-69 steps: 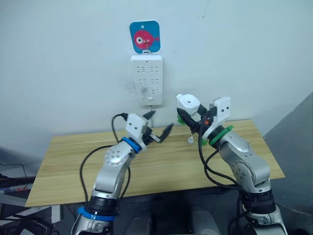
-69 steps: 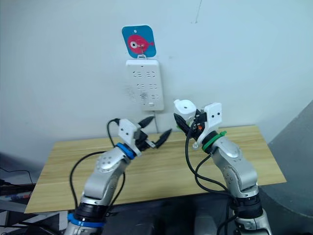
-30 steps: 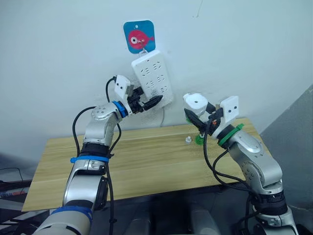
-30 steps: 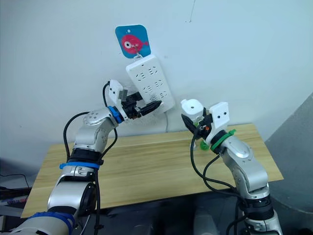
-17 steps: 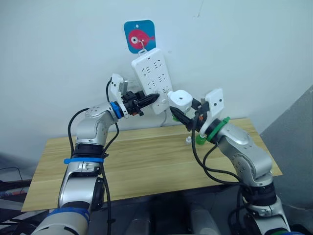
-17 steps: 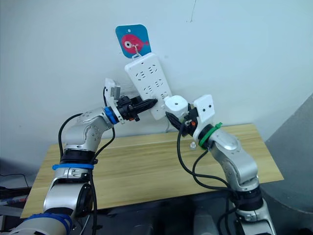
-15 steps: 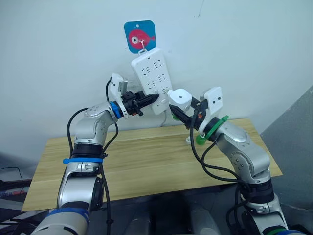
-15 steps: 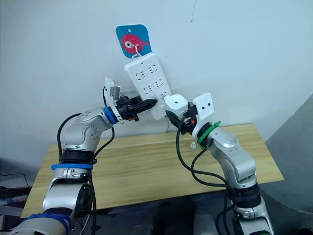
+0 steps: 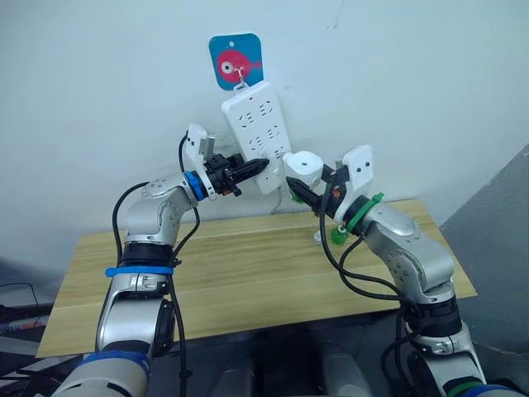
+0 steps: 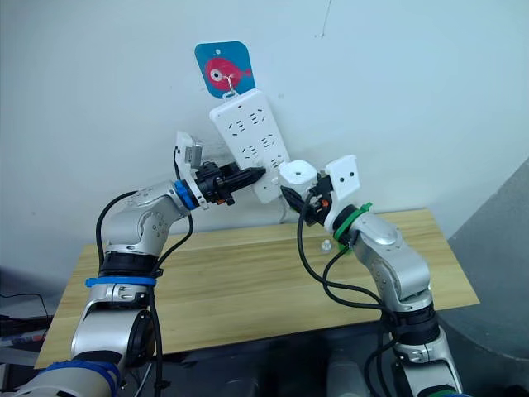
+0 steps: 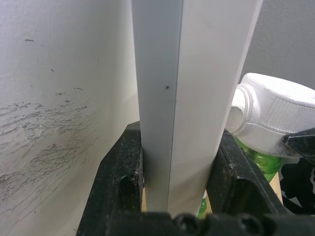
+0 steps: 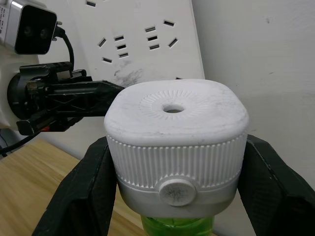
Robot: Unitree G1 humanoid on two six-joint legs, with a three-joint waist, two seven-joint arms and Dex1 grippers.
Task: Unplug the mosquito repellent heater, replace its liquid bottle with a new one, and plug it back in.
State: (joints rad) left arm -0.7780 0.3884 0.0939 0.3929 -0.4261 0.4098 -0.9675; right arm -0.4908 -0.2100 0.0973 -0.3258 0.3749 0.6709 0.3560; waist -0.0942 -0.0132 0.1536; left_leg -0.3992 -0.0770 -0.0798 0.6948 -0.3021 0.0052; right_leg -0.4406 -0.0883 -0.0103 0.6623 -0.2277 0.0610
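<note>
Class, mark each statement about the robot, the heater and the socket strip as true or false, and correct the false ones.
1. The left gripper is clamped on the edge of the socket strip. True.
2. The socket strip hangs straight down. False: it is tilted, its lower end swung toward the robot's right.
3. The right gripper holds the heater between its two fingers. True.
4. The heater is lying on the table. False: it is held up in the air next to the lower end of the strip.
5. A green bottle sits under the heater. True.
6. The fish sticker is below the strip. False: it is above it.
</note>
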